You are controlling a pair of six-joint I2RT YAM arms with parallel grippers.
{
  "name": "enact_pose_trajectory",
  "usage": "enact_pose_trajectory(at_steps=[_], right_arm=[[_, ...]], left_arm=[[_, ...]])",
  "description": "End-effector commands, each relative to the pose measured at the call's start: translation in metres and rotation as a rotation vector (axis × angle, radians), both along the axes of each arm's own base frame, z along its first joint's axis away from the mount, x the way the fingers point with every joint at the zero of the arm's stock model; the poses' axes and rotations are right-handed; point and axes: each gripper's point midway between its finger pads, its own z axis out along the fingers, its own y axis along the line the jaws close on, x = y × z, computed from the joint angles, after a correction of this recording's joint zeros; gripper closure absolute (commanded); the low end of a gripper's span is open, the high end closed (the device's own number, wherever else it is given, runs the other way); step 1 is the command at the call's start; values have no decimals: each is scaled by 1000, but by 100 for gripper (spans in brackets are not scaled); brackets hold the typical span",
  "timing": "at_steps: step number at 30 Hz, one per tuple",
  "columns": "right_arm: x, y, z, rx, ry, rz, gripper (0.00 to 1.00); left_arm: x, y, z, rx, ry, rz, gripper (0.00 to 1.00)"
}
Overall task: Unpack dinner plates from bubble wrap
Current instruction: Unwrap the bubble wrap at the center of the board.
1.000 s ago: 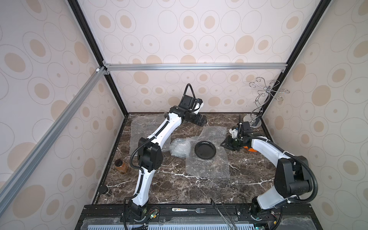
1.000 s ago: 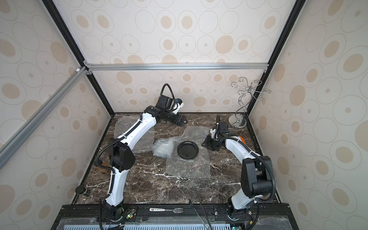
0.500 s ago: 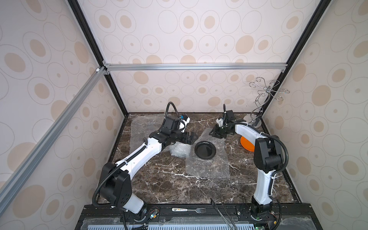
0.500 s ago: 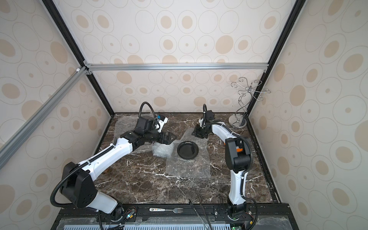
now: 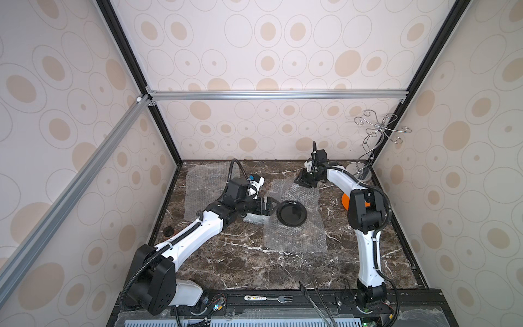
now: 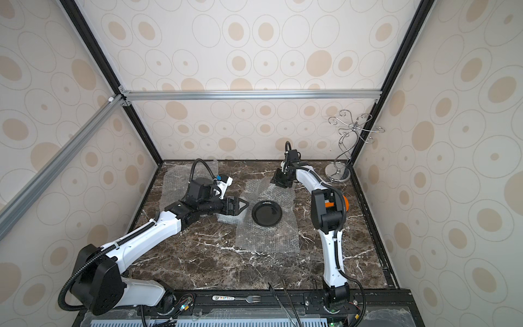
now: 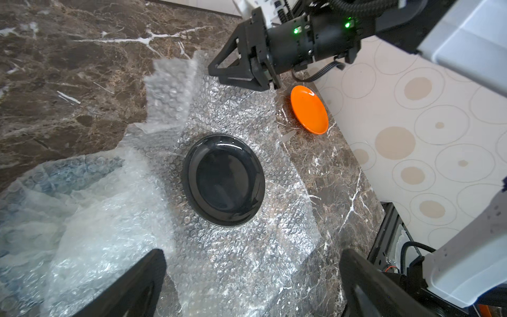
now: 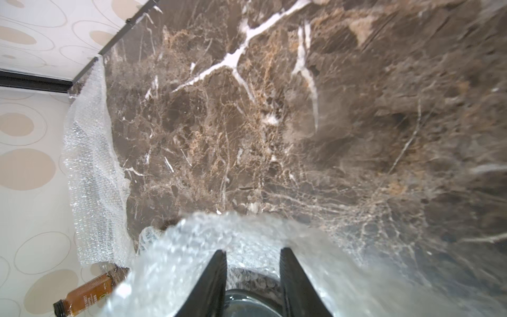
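Sitting bare on an opened sheet of bubble wrap (image 5: 294,240) near the middle of the counter (image 5: 226,263), the dark plate (image 5: 291,213) looks ready to be picked up. The left gripper (image 7: 252,251) hovers just beside it with its jaws spread very wide and nothing in them, likely so they can fit round the rim. The right gripper (image 8: 253,251) is at the sheet's back edge, jaws a little apart, with wrap bunched around its fingers but, I think, not pinched. The orange plate (image 7: 310,109) lies unwrapped by the right edge, out of the way.
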Motion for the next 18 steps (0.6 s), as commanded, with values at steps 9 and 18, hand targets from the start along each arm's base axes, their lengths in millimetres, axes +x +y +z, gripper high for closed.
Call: enact_pose_trajectory(at_steps=[9,18], right_arm=[[-10,-26,17,-8,13,-6,59],[-71,-26,108,41,-68,79,44]], left_arm=[[6,-41,8,-98,-5,-79,0],[46,-60,-8,8,-32,-110,0]])
